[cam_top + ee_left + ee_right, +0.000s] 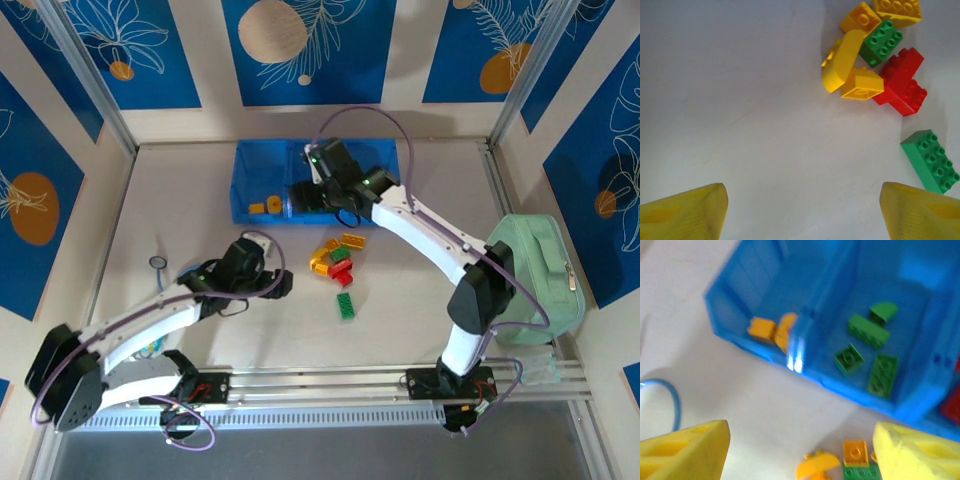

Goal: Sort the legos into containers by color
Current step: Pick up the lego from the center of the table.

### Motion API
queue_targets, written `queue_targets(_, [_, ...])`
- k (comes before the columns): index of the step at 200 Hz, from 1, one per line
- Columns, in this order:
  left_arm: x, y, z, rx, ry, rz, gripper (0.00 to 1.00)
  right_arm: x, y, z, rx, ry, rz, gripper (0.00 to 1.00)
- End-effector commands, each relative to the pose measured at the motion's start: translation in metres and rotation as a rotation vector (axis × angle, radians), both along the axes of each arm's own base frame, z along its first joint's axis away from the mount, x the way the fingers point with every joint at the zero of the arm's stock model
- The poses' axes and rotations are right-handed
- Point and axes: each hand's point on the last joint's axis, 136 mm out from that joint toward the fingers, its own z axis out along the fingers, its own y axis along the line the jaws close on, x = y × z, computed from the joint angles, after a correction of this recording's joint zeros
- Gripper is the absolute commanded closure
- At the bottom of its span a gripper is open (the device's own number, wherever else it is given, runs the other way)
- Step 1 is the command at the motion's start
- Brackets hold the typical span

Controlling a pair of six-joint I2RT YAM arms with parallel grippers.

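The containers are three compartments of a blue tray (pixel 245 165) at the back of the table. In the right wrist view its left compartment (pixel 747 287) holds orange legos (pixel 767 329), the middle one holds several green legos (pixel 867 352), and a red one (pixel 952 407) shows at the right edge. My right gripper (pixel 298 197) (pixel 800 455) hangs open over the tray's near wall, nothing between its fingers. A loose pile of legos (pixel 335 260) (pixel 875 60) lies mid-table, with a green brick (pixel 346 303) (pixel 931 160) apart from it. My left gripper (pixel 283 283) (pixel 802 215) is open and empty, left of the pile.
A mint-green zippered case (pixel 535 280) sits at the right side of the table. A long blue tube with a round end lies on the left. Bare white table surface (pixel 740 125) stretches between my left gripper and the pile.
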Motion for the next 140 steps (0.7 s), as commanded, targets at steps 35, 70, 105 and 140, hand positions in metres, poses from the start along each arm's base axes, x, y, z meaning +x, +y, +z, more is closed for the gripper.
queue_targets(35, [0.042,-0.067,0.01,-0.04,-0.027,-0.139,0.25,-0.032,-0.068,-0.016,0.108,0.039,-0.166,0.24])
queue_targets(70, [0.064,-0.086,-0.004,0.014,-0.012,-0.166,0.31,-0.057,-0.112,-0.023,0.159,0.043,-0.248,0.24])
queue_targets(105, [0.079,-0.101,-0.024,0.068,0.034,-0.189,0.34,-0.075,-0.146,-0.037,0.196,0.065,-0.318,0.24])
queue_targets(140, [0.092,-0.1,-0.043,0.158,0.053,-0.179,0.35,-0.09,-0.165,-0.055,0.217,0.092,-0.361,0.24])
